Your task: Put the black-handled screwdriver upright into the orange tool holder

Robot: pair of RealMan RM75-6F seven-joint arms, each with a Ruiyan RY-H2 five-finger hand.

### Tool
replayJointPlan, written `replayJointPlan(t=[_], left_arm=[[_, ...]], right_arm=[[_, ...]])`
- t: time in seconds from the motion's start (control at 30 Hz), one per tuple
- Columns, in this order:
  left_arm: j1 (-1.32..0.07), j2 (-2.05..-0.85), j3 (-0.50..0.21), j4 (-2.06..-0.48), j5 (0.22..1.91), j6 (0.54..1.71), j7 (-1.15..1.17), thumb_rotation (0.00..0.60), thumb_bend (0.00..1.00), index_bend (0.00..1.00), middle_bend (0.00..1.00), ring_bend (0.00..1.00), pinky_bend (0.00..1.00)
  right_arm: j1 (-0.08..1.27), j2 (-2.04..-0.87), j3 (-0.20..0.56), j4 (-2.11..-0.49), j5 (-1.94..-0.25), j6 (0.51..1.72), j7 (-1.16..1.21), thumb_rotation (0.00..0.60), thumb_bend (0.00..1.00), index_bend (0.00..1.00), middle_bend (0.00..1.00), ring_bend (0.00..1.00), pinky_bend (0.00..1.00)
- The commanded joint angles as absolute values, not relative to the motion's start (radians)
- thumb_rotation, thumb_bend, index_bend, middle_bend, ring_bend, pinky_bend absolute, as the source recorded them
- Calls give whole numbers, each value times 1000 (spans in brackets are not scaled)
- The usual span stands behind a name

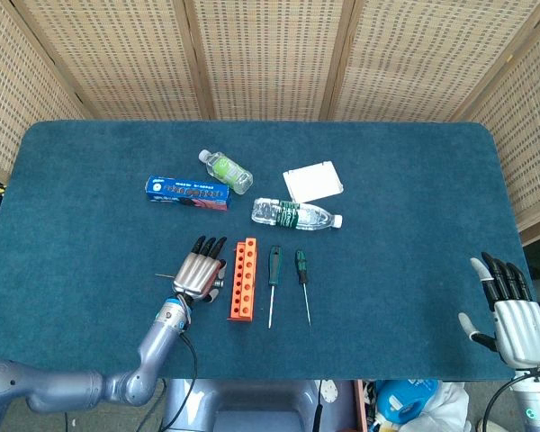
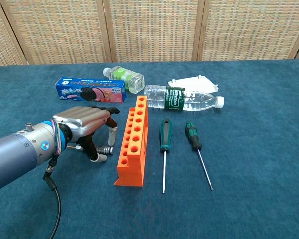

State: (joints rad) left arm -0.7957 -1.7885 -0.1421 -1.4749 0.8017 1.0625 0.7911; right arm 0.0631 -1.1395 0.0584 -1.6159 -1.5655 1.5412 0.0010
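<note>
Chest view shows us our left hand (image 2: 84,124) low over the table (image 2: 249,199), just beside the orange tool holder (image 2: 132,141) on its left, with fingers curled down around a slim tool whose metal shaft pokes out toward the left and whose end peeks out near the holder. We take this tool to be the black-handled screwdriver (image 2: 103,150), though its handle is mostly hidden under the hand, so we cannot tell how firm the hold is or whether it is lifted off the cloth. Two green-handled screwdrivers (image 2: 165,135) lie flat on the holder's other side, untouched. From the head view our right hand (image 1: 510,310) hovers above the table's near right edge, fingers spread, holding nothing. We judge we are at the grasping step. Next we need a secure pinch on the handle, a lift, a turn to bring the shaft pointing down, and alignment over one of the holder's holes.
</note>
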Motion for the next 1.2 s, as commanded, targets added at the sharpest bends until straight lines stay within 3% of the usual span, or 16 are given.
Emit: replayJointPlan(t=[0.03, 0.23, 0.47, 0.87, 1.2], left_arm=[[-798, -1792, -141, -1470, 797, 1064, 796, 600, 263, 514, 6, 0, 0], [-800, -1797, -137, -1464, 801, 1073, 797, 600, 320, 606, 17, 0, 0], [-788, -1780, -148, -1490, 845, 1098, 751, 600, 363, 629, 31, 0, 0], [-694, -1634, -261, -1708, 923, 1172, 456, 600, 365, 629, 34, 0, 0], [-614, -1474, -347, -1898, 957, 1127, 149, 600, 364, 629, 43, 0, 0]], right_arm=[[63, -1139, 59, -1616, -1565, 1542, 2, 600, 282, 0, 0, 0, 0], [62, -1139, 59, -1615, -1567, 1544, 4, 600, 282, 0, 0, 0, 0], [63, -1139, 58, -1615, -1568, 1542, 0, 600, 282, 0, 0, 0, 0], [63, -1143, 57, -1615, -1569, 1540, -10, 600, 282, 0, 0, 0, 0], [68, -1152, 56, -1632, -1579, 1539, -34, 600, 282, 0, 0, 0, 0]])
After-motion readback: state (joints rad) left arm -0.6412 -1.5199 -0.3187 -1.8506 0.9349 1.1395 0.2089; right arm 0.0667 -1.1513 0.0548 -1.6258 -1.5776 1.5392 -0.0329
